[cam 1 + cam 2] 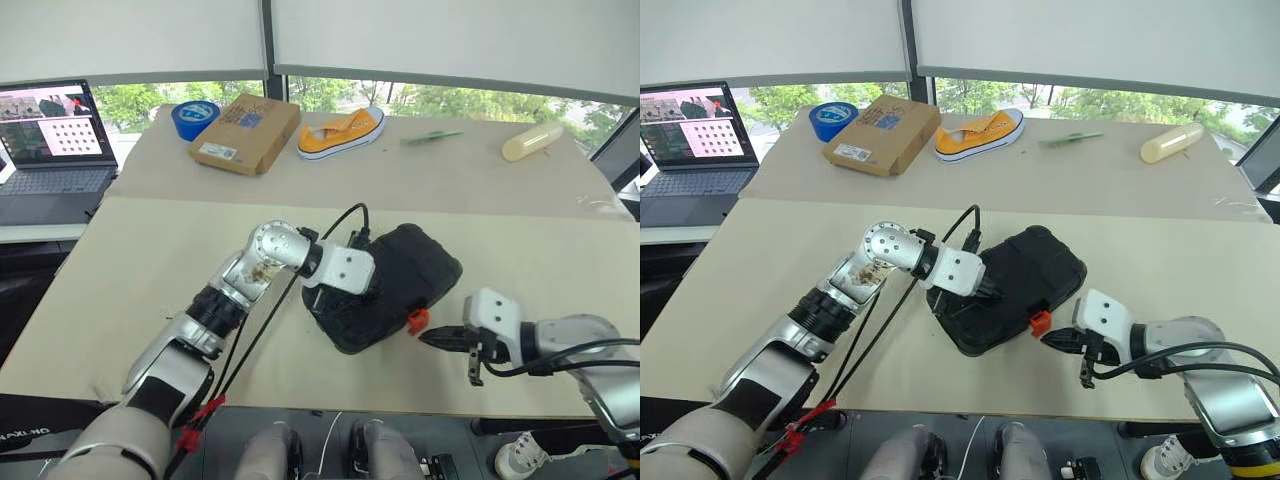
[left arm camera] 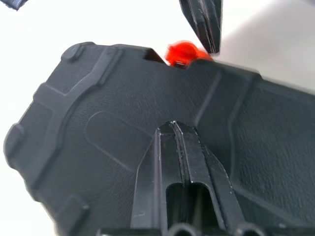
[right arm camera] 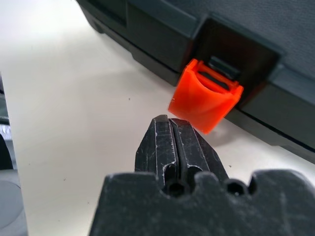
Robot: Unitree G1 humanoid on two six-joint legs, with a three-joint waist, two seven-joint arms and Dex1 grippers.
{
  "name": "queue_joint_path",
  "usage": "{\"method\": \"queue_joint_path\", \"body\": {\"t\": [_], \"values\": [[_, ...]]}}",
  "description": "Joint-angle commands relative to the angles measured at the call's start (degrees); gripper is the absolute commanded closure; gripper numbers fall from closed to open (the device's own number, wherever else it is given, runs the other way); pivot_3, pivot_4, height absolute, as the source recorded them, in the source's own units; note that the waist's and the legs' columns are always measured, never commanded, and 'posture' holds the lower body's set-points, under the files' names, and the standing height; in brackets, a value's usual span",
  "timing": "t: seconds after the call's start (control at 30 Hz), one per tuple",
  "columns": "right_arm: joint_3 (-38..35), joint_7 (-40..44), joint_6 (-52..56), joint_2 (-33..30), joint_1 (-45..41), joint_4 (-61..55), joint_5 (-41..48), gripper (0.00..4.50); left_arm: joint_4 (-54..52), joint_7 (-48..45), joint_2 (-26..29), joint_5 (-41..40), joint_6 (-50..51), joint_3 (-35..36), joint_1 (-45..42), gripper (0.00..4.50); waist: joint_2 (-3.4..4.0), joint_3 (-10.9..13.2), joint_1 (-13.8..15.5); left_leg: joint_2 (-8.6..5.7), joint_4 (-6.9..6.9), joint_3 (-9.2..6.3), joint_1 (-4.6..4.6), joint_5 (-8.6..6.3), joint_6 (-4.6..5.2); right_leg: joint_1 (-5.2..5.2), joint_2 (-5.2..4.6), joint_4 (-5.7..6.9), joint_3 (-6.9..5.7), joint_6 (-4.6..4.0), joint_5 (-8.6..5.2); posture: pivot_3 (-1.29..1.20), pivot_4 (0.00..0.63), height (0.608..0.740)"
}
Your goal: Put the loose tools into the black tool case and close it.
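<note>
Tool case, black and textured, lies near the desk's front edge, a little right of its middle, with the lid down and no loose tools visible on the desk around it. Its small orange latch sticks out from the front-right side and hangs tilted away from the shell, so the case looks shut but not yet locked. Right gripper sits just beside that latch, jaws closed on nothing and the tip aimed at it, apparently placed to push the tab home. Left gripper, jaws likewise closed and empty, rests its tip on top of the lid, probably pressing down so the case neither springs open nor slides while the latch is worked. I judge the task close to done, with only the latch left. Farther back, past a seam in the desk, a brown cardboard box and a blue tape roll lie toward the far left corner. A yellow shoe lies near the far edge's middle, and a pale bottle toward the far right corner.
</note>
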Motion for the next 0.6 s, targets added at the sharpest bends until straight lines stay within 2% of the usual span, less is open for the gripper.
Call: {"method": "queue_joint_path", "body": {"t": [0.03,0.2,0.43,0.6], "values": [[0.9,-2.3,0.1,1.5,-1.8,0.5,-1.3,4.5,4.7,-1.0,1.0,3.6,0.9,-2.4,2.0,4.48,-0.04,0.0,0.0,0.01,0.0,0.0,0.0,0.0,0.0,0.0,0.0,0.0,0.0,0.0,0.0,0.0,0.15,0.731],[2.4,-6.1,0.6,5.3,-5.2,3.4,-3.3,4.5,4.2,-0.8,-0.2,2.5,2.3,-1.6,1.7,4.48,-0.03,-0.1,-0.1,0.04,0.04,0.03,0.0,0.0,0.01,-0.01,0.01,0.02,0.0,-0.03,0.03,0.0,0.15,0.731],[3.3,-6.7,0.9,6.8,-5.0,2.4,-4.3,4.5,5.3,-0.2,-1.7,2.5,2.5,-0.7,0.5,4.48,-0.03,-0.1,-0.3,0.05,0.06,0.05,-0.04,0.01,0.02,-0.05,0.04,0.08,0.0,-0.06,0.05,0.0,0.15,0.731],[0.0,-9.7,-1.1,9.7,-5.5,2.0,-3.2,4.5,5.9,-0.3,-2.2,3.1,1.3,-1.1,0.3,4.48,-0.03,-0.1,-0.8,0.08,0.06,0.06,-0.05,0.01,0.01,-0.08,0.07,0.1,0.0,-0.06,0.05,0.0,0.15,0.731]]}}
